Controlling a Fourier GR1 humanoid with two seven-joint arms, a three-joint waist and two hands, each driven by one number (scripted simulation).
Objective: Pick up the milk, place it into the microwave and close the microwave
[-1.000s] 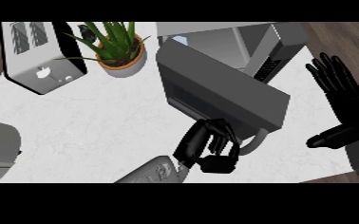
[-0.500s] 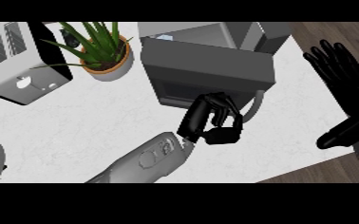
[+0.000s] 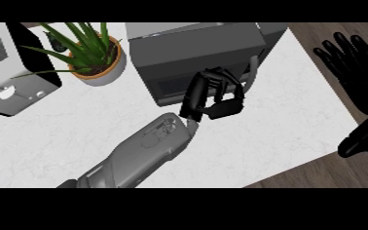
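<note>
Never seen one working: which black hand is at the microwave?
The left hand, fingers curled at the microwave door; the right hand rests open at the right edge.

My white desk, three things on it.
Microwave at far edge, potted plant left of it, toaster at left edge.

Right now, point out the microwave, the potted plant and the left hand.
microwave (image 3: 194, 48): head view, its dark top.
potted plant (image 3: 108, 76): head view, the pot's side.
left hand (image 3: 205, 95): head view, the back of the hand.
</note>
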